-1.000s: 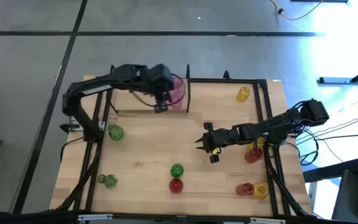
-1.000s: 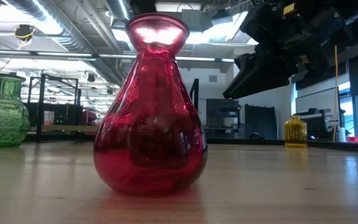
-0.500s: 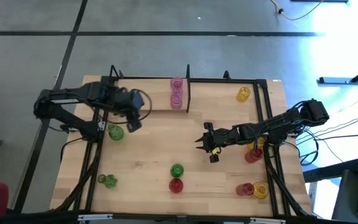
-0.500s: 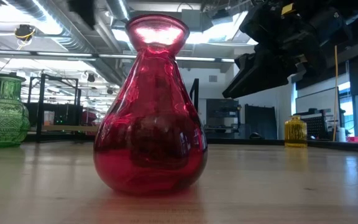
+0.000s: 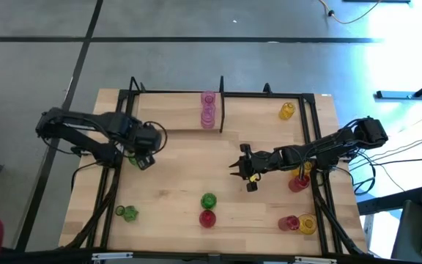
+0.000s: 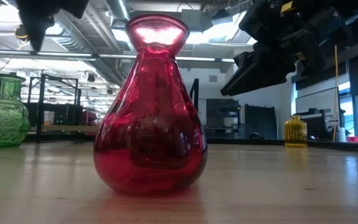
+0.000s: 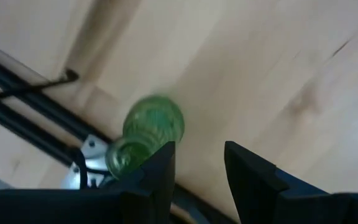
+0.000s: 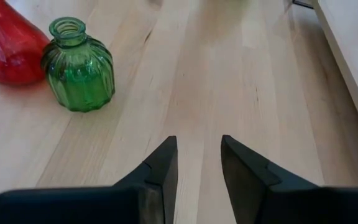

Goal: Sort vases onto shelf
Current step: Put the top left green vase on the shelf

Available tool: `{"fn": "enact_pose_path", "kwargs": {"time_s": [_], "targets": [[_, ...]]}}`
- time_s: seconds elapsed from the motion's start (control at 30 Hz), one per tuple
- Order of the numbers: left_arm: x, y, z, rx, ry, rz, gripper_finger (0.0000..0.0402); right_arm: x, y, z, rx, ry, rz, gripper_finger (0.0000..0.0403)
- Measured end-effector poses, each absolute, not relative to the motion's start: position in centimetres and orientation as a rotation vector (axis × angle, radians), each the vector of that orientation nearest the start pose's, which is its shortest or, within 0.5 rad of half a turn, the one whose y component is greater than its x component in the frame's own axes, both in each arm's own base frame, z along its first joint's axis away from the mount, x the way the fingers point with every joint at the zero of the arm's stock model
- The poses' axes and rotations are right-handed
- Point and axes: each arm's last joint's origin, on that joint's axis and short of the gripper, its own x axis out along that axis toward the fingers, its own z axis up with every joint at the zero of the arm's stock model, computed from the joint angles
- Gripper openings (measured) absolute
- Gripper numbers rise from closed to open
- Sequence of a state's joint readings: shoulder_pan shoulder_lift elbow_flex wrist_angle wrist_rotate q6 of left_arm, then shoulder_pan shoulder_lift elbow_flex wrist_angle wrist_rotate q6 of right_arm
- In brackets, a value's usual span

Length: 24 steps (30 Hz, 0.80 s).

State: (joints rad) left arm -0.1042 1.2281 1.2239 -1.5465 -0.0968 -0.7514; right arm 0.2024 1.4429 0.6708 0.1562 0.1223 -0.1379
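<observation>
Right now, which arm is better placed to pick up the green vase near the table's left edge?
Left. The left gripper, jaws open and empty, hovers right over that green vase. The right gripper waits mid-table, far away.

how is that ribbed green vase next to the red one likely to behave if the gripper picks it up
The green vase looks like glossy glass, so it is probably rigid, breakable and a bit slippery. Its ribbed sides may give some purchase. It is squat with a wide belly, upright beside the red vase, so it seems unlikely to tip, though on its side it could roll.
</observation>
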Motion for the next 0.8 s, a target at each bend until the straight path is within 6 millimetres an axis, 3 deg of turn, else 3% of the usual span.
{"fn": "enact_pose_path", "kwargs": {"time_s": [0.3, 0.8], "targets": [[17.0, -1.6, 28.4, -0.461, 1.573, 0.639, 0.0131, 28.1, 5.4, 17.0, -0.237, 0.641, 0.123, 0.0108], [16.1, -1.3, 25.8, -0.371, 1.623, 0.761, 0.0131, 28.6, 5.5, 16.5, -0.240, 0.626, 0.124, 0.0108]]}}
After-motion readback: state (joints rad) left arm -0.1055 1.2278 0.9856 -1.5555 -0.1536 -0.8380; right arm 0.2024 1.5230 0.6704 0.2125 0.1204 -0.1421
